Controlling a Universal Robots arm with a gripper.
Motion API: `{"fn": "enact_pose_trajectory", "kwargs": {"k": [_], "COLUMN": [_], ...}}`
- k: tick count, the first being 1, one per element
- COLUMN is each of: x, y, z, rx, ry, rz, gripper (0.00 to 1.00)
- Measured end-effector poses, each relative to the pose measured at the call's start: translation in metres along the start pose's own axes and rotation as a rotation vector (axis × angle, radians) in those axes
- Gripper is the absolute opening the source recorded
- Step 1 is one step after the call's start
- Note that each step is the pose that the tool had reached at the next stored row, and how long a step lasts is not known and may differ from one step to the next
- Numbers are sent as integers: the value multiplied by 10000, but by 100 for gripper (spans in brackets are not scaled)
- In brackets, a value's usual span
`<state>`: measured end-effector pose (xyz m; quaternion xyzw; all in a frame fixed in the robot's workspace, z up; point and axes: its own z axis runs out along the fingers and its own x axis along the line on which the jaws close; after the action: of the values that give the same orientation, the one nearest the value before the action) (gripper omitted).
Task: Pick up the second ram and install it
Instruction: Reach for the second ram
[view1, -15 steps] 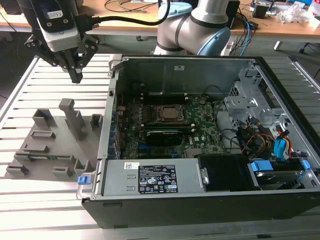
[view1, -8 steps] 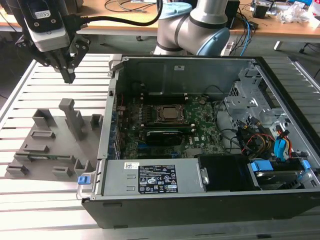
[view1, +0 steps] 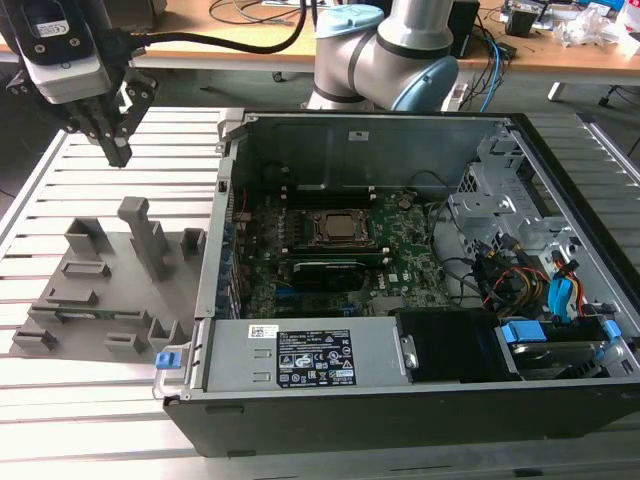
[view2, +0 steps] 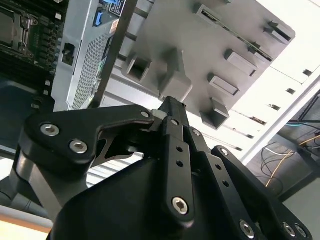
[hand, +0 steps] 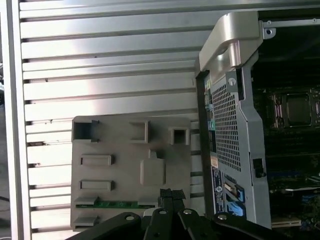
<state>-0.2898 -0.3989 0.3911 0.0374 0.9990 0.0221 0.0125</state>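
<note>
The second ram (hand: 120, 203) is a thin green stick lying in a slot near one edge of the grey holder plate (hand: 125, 150). The exterior view shows the second ram (view1: 100, 314) low on the holder plate (view1: 110, 290), at that view's left. My gripper (view1: 118, 152) hangs above the plate's far end, well clear of the stick, pointing down. Its fingers are shut with nothing between them. In both wrist views the closed fingertips (hand: 172, 195) (view2: 170, 106) hover over the plate.
An open computer case (view1: 400, 420) lies to the exterior view's right of the holder, with motherboard, processor socket (view1: 340, 228) and a black card (view1: 330, 270) inside. The case's metal wall (hand: 230, 125) stands close beside the plate. The arm's base (view1: 385, 55) is behind.
</note>
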Motion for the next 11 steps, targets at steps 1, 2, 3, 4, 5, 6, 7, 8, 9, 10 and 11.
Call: {"fn": "enact_pose_trajectory", "kwargs": {"k": [1, 2, 3, 4, 5, 6, 7, 8, 9, 10, 11], "x": [25, 53, 83, 111, 138, 158, 171, 182, 213, 242, 252], "y": [-2, -4, -6, -8, -10, -12, -13, -14, -16, -18, -19], "z": [0, 0, 0, 0, -1, -1, -1, -1, -1, -1, -1], "rx": [-1, 0, 0, 0, 0, 0, 0, 0, 0, 0, -1], "ry": [-1, -1, 0, 0, 0, 0, -1, 0, 0, 0, 0], "rz": [0, 0, 1, 1, 1, 1, 1, 0, 0, 0, 0], "gripper": [11, 11, 11, 11, 11, 11, 11, 11, 11, 11, 11]}}
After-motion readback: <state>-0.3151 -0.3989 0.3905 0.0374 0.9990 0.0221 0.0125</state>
